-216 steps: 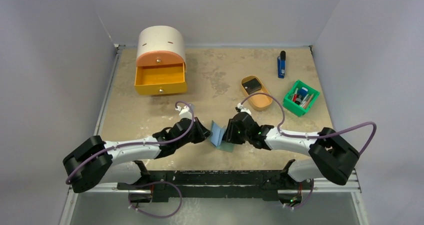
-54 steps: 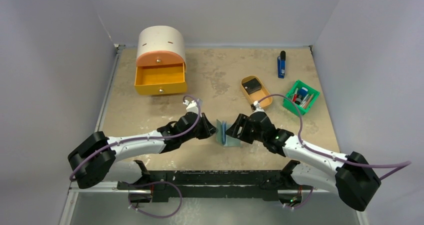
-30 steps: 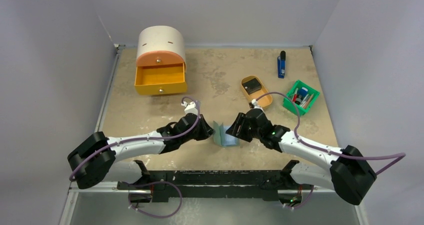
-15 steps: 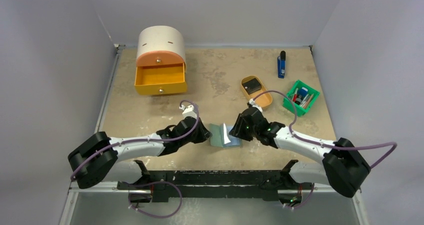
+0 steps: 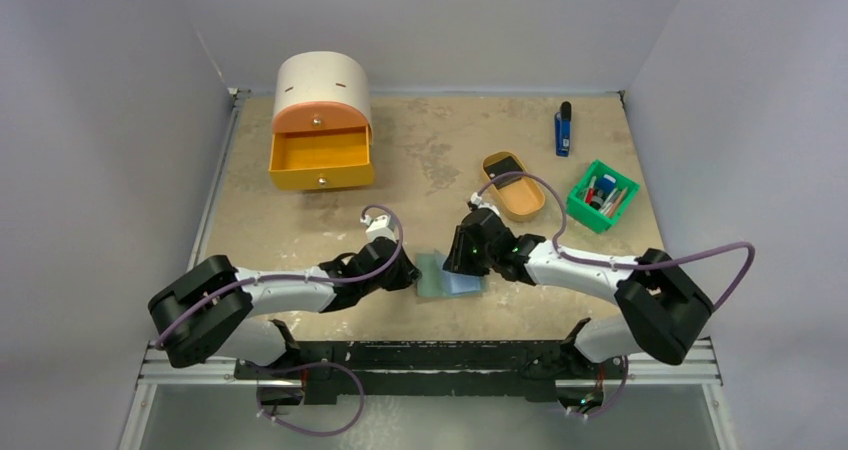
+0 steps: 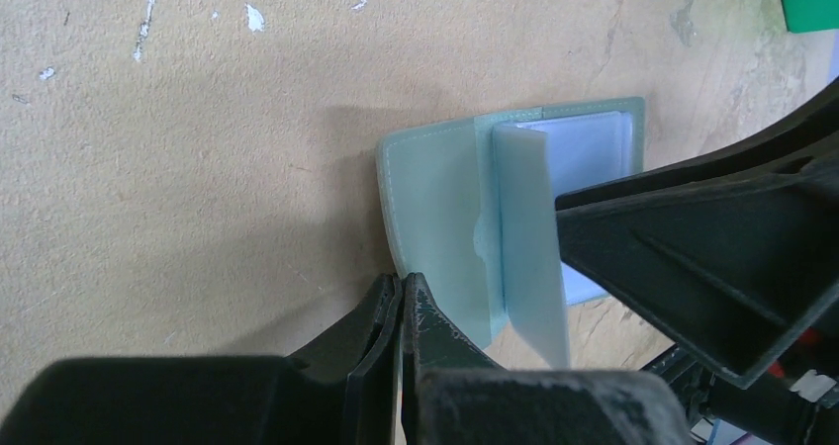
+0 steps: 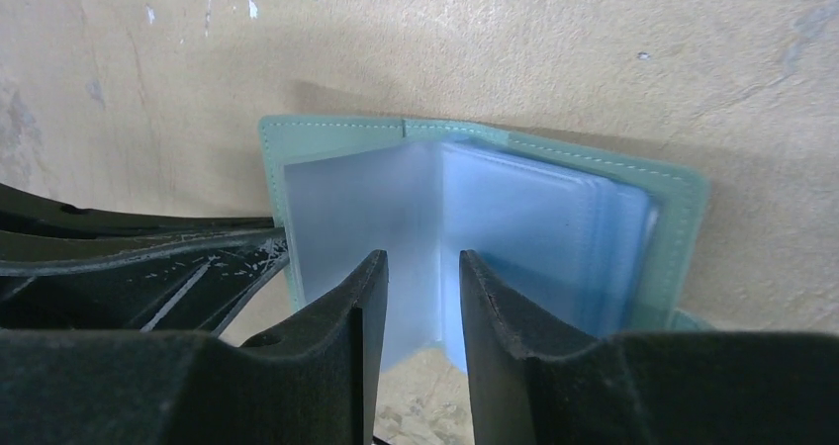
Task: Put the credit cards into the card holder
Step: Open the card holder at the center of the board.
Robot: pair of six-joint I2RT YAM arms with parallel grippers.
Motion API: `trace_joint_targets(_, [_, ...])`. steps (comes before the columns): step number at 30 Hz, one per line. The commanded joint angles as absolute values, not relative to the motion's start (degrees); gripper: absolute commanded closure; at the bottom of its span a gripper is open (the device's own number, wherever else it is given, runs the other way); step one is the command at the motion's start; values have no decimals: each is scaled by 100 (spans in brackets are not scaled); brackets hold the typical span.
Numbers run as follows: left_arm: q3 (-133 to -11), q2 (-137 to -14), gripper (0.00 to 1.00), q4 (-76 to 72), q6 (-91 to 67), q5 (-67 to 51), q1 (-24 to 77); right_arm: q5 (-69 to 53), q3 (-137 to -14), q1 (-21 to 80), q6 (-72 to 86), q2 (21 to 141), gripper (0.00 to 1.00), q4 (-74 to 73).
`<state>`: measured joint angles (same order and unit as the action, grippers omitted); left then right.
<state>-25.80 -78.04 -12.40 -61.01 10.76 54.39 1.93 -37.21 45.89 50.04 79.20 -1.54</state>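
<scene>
Top external view first: about a second ago the card holder point(image 5: 447, 273) was propped up like a half-open book between the two arms. Now it's flopped open flat on the counter point(image 5: 430, 160) near the front edge, with the left gripper point(image 5: 407, 273) at its left edge and the right gripper point(image 5: 463, 260) over its middle.

So we reckon the opening part is basically done but loading hasn't started. The one credit card point(image 5: 507, 166) we can spot sits well apart in the tan tray point(image 5: 524, 202).

The left gripper is squeezed closed right at the cover's corner, and we can't tell if it's pinching the rim. The right gripper is at a narrow gap, beside one upright sleeve point(image 6: 529, 257).

The holder itself has a mint cover, pale stitching and frosty blue sleeves, with the snap tab point(image 7: 688, 318) peeking out.
</scene>
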Motion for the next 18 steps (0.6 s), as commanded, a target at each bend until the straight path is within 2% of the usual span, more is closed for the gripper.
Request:
trace_joint_targets(1, [-2581,-7730,100,-1403,-6040,1188,5424,75,-3968,4641,4861,8063,65,-26])
trace_joint_targets(7, [-2606,-7242,99,-1002,-5991,1406,5414,69,-4123,4682,4733,8333,69,12])
trace_joint_targets(12, [-2636,-6714,84,-784,-5942,1459,5416,79,-4291,4776,4669,8553,73,9])
trace_joint_targets(15, [-2705,-6534,83,-725,-5950,1439,5414,79,-4373,4803,4659,8709,77,9])
trace_joint_targets(18, [-2819,-6481,82,-707,-5972,1350,5416,96,-4448,4813,4658,8902,85,-155])
